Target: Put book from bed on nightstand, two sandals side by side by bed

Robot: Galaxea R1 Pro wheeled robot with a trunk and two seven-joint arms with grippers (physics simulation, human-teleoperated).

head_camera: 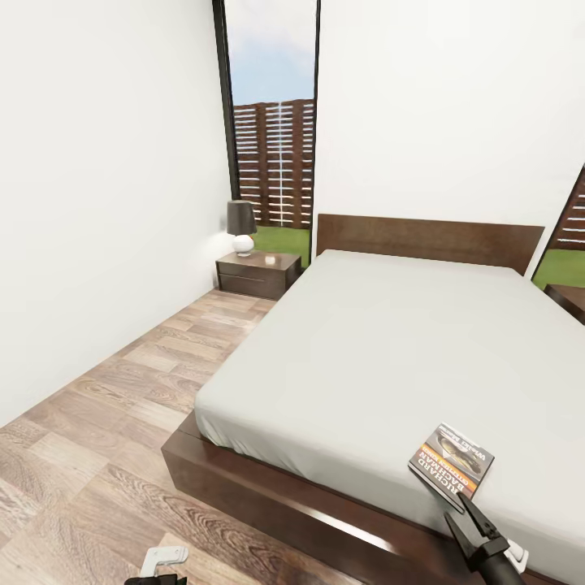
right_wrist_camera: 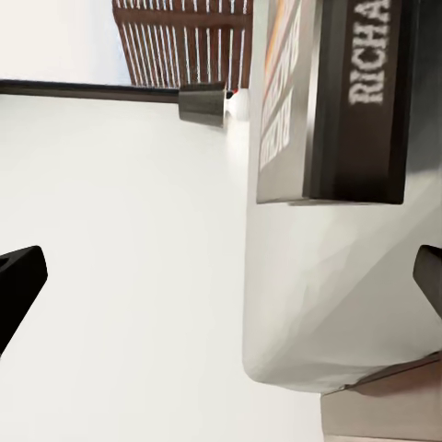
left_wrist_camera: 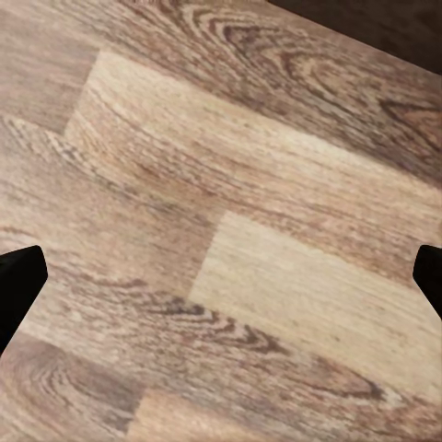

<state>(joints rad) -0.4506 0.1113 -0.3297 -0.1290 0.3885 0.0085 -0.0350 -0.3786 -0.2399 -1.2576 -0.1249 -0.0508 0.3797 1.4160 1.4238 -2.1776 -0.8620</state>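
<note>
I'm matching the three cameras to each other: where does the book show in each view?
Head view: the book lies at the lower right, on the mattress near the bed's foot corner.
Left wrist view: not in it; wood floor.
Right wrist view: upper right, lettering sideways.
Shared landmark: the slatted fence.

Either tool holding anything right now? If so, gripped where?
Nothing is held. The right tool is open, just short of the book, which lies flat on the bed. The left tool is open over bare floor.

floor [head_camera: 122,390]: grained wood planks | bed [head_camera: 268,496]: glossy dark wood | mattress [head_camera: 382,349]: smooth matt cloth
</note>
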